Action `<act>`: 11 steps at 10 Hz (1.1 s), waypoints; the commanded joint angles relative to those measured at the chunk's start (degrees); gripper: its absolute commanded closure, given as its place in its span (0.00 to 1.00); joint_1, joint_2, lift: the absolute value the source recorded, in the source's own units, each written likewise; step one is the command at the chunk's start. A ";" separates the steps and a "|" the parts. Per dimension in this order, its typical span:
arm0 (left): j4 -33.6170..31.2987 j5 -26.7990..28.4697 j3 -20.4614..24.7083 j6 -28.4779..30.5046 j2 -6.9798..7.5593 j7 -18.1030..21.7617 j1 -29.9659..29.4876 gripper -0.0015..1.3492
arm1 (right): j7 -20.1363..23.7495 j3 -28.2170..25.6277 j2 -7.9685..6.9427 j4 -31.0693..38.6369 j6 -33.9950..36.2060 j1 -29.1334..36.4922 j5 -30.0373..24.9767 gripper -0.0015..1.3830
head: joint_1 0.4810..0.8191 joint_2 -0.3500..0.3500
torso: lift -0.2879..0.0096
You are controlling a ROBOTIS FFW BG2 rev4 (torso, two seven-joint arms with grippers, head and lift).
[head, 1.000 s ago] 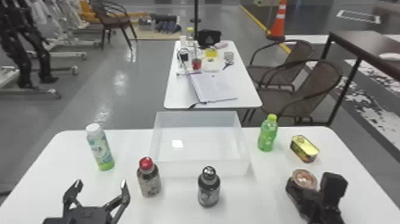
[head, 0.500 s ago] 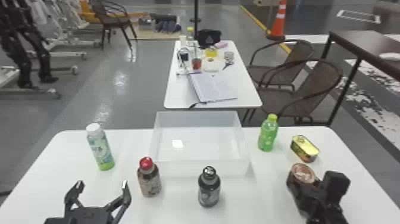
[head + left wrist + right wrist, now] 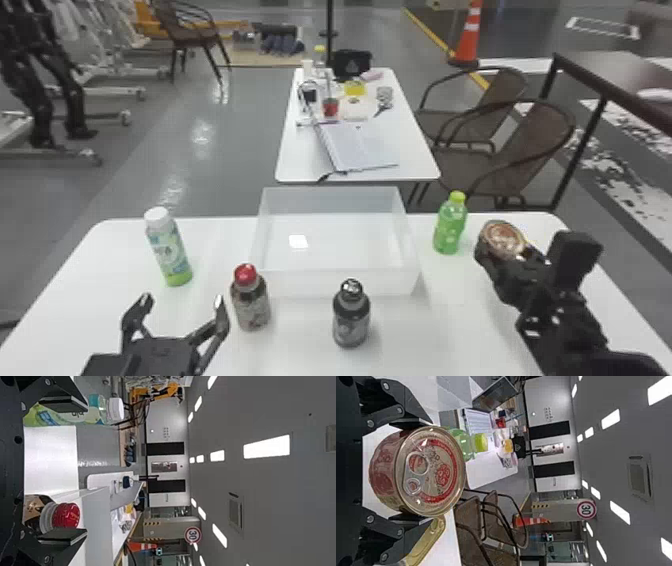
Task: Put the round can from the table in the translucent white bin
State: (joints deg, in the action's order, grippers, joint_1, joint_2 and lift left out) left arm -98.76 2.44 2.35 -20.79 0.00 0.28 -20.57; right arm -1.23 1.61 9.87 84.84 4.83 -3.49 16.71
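Note:
At the right of the head view my right gripper (image 3: 505, 245) is shut on the round can (image 3: 502, 237), held above the table beside the green bottle. In the right wrist view the can (image 3: 431, 471) has its pull-tab lid facing the camera, between both fingers of the right gripper (image 3: 413, 471). The translucent white bin (image 3: 340, 282) stands at the table's middle with nothing in it. My left gripper (image 3: 177, 305) is parked open at the lower left; in the left wrist view the left gripper (image 3: 65, 471) has nothing between its fingertips.
The green bottle (image 3: 450, 225) stands between bin and can. A red-capped bottle (image 3: 251, 302) and a dark bottle (image 3: 351, 317) stand in front of the bin, a white-capped bottle (image 3: 169, 250) to its left. A yellow tin (image 3: 427, 542) lies near the right gripper.
The right gripper has taken hold of the round can and lifted it off the table, moving farther back, so that it now covers the yellow tin in the head view. The left arm stays put.

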 commanded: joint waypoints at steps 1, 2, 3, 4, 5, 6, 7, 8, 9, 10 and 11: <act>0.06 -0.59 -0.15 0.57 -0.15 -0.02 0.18 0.14 | 0.08 -0.30 1.20 8.50 8.62 -0.02 0.87 0.70 | 0.20 0.50 | 0.63; 0.06 -0.59 -0.24 0.75 -0.15 -0.02 0.27 0.14 | 2.10 -0.30 1.99 11.67 13.28 -1.34 1.66 0.70 | 0.20 0.50 | 0.63; 0.15 -0.59 -0.24 1.01 -0.15 -0.02 0.27 0.14 | 5.44 -0.47 2.69 13.16 18.99 -3.71 2.72 0.70 | 0.20 0.50 | 0.63; 0.32 -0.50 -0.59 1.19 -0.15 0.07 0.70 0.14 | 8.96 -0.47 2.78 12.37 21.80 -6.26 4.12 0.70 | 0.20 0.50 | 0.63; 0.59 -0.50 -0.76 1.28 -0.15 0.42 0.97 0.14 | 13.35 -0.38 2.08 10.70 24.00 -8.81 4.30 0.70 | 0.20 0.50 | 0.63; 0.67 -0.50 -0.85 1.45 -0.15 0.51 1.14 0.14 | 17.57 -0.30 1.55 8.15 25.76 -11.10 4.21 0.70 | 0.20 0.50 | 0.63; 1.11 -0.50 -1.03 1.54 -0.15 0.60 1.41 0.14 | 21.00 -0.03 1.02 4.99 26.55 -13.03 4.30 0.70 | 0.20 0.50 | 0.63; 1.20 -0.50 -1.03 1.54 -0.15 0.60 1.50 0.14 | 24.34 0.50 0.32 1.47 26.55 -14.61 4.47 0.70 | 0.20 0.50 | 0.63; 1.29 -0.59 -1.12 1.54 -0.15 0.60 1.58 0.14 | 28.47 1.37 0.06 -2.39 26.99 -16.81 3.42 0.70 | 0.20 0.50 | 0.63; 1.38 -0.59 -1.20 1.63 -0.15 0.60 1.67 0.14 | 33.48 2.69 0.14 -6.35 29.10 -19.71 -0.27 0.70 | 0.20 0.50 | 0.63; 1.38 -0.59 -1.20 1.63 -0.15 0.60 1.67 0.14 | 36.73 3.57 0.23 -10.30 29.71 -23.40 -1.59 0.70 | 0.20 0.50 | 0.63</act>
State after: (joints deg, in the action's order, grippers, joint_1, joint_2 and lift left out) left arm -97.37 1.87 1.14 -19.14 0.00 0.88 -18.91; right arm 35.13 4.62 10.04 77.02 34.02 -24.59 16.17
